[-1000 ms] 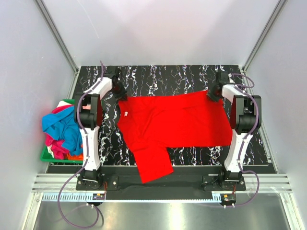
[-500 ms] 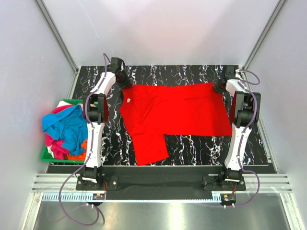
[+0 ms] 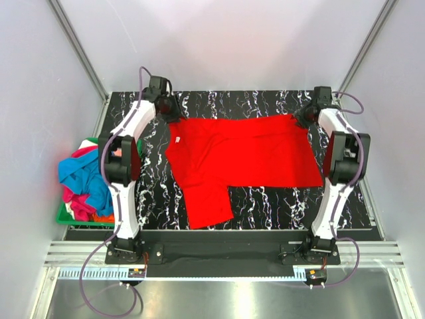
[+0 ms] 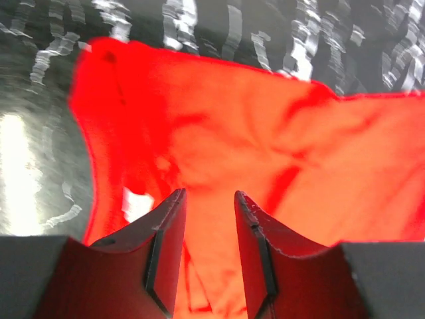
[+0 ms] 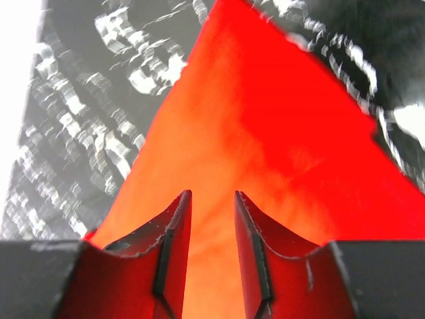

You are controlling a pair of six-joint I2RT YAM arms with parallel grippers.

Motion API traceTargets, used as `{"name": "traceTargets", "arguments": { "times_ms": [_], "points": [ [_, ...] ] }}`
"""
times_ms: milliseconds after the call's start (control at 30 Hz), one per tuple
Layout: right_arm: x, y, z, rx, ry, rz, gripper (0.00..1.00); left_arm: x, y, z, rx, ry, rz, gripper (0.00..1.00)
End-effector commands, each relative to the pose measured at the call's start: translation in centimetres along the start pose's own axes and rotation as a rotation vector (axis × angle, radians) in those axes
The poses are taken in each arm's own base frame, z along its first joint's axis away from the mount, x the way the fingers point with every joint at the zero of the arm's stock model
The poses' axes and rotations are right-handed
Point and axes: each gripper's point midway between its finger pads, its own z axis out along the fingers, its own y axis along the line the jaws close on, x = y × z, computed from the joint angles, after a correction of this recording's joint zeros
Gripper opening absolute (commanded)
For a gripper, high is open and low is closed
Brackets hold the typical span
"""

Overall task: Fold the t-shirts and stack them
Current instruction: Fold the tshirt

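A bright red t-shirt (image 3: 239, 149) lies spread flat on the black marbled table (image 3: 279, 206), with one sleeve reaching toward the near edge. A white neck label (image 3: 177, 139) shows at its left side. My left gripper (image 3: 170, 109) hovers at the shirt's far left corner. In the left wrist view its jaws (image 4: 209, 194) are open, with the red cloth (image 4: 265, 146) lying below them. My right gripper (image 3: 302, 118) is at the far right corner. Its jaws (image 5: 212, 194) are open over the cloth (image 5: 265, 133), holding nothing.
A green basket (image 3: 65, 216) stands on the table at its left edge and holds a heap of blue, pink and orange shirts (image 3: 86, 179). Grey walls and metal posts close in the table at the left, right and back.
The shirt was drawn toward the far edge and laid flat, then stayed put. Both grippers have let go and lifted slightly off its far corners.
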Motion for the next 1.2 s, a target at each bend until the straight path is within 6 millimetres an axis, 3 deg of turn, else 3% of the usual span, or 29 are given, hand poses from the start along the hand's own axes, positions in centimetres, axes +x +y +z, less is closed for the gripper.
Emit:
{"name": "traceTargets", "arguments": {
  "times_ms": [0, 33, 100, 133, 200, 233, 433, 500, 533, 633, 767, 933, 1167],
  "points": [
    [-0.7, 2.6, -6.5, -0.104, -0.033, -0.057, 0.40, 2.3, -1.6, -0.6, 0.038, 0.021, 0.082, 0.40],
    [-0.7, 3.2, -8.3, -0.132, -0.043, -0.063, 0.40, 2.9, -1.4, -0.3, 0.031, 0.035, 0.086, 0.40],
    [0.8, 2.3, -9.1, -0.129, -0.017, -0.064, 0.40, 4.3, -0.9, 0.3, 0.007, 0.063, 0.097, 0.38],
    [1.0, 2.9, -10.7, -0.157, -0.022, -0.075, 0.40, 4.5, -0.5, 0.6, -0.017, 0.061, 0.098, 0.38],
    [2.7, 2.1, -11.3, -0.153, 0.001, -0.091, 0.40, 5.4, 0.1, 1.0, -0.041, 0.077, 0.092, 0.36],
    [2.9, 2.6, -12.7, -0.179, -0.009, -0.103, 0.40, 5.6, 0.5, 1.2, -0.056, 0.079, 0.091, 0.36],
    [6.1, 2.8, -15.0, -0.223, 0.021, -0.144, 0.40, 7.1, 1.5, 1.8, -0.092, 0.109, 0.071, 0.37],
    [7.6, 2.8, -15.1, -0.228, 0.036, -0.164, 0.40, 8.2, 1.0, 1.1, -0.093, 0.119, 0.085, 0.37],
    [9.4, 3.6, -15.1, -0.239, 0.056, -0.195, 0.40, 8.4, 1.1, 0.7, -0.113, 0.109, 0.090, 0.37],
    [13.1, 5.0, -14.7, -0.267, 0.104, -0.252, 0.40, 11.6, -0.4, -0.4, -0.112, 0.141, 0.153, 0.37],
    [15.6, 6.2, -13.8, -0.292, 0.152, -0.268, 0.40, 14.6, -1.3, -1.5, -0.121, 0.166, 0.193, 0.40],
    [17.6, 6.6, -13.2, -0.299, 0.184, -0.288, 0.41, 16.4, 0.6, -1.6, -0.194, 0.175, 0.202, 0.42],
    [19.3, 4.7, -12.7, -0.276, 0.211, -0.286, 0.40, 18.4, 0.4, -0.9, -0.198, 0.210, 0.226, 0.43]
  ]
}}
